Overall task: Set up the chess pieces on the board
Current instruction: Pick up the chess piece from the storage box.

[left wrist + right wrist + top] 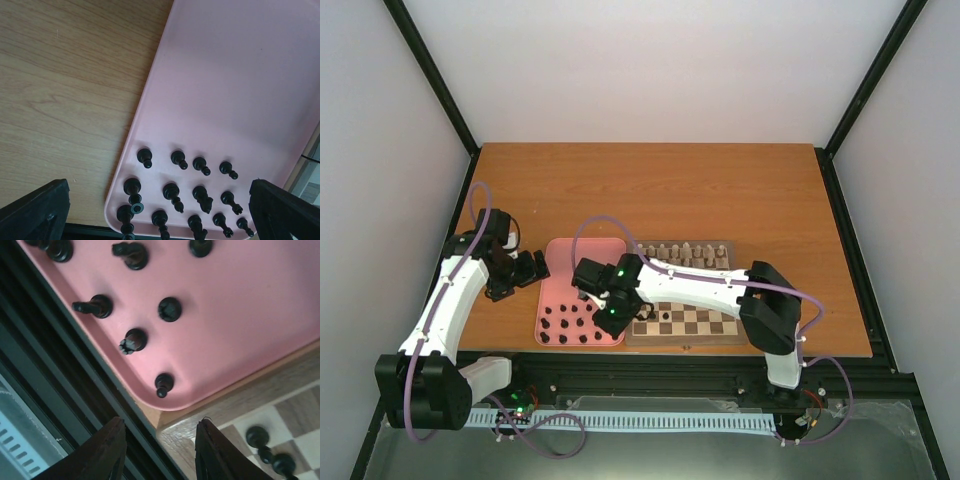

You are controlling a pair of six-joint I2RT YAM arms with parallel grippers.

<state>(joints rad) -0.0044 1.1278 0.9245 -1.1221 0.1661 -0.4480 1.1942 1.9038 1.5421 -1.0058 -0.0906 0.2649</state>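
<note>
Tray [240,75]: thirteen dark pieces [171,190] counted.
Board [300,410]: two dark pieces near its corner.
Left claw [159,182]: wide, empty.
Right claw [160,422]: parted, empty, at board corner.

Bright, even, diffuse light; soft shadows.
Overhead view slightly soft, white walls [650,60] washed out; pink tray [240,75] carries faint sheen; dark pieces [172,190] cast weak shadows; right claw [159,445] blurred up close.
</note>
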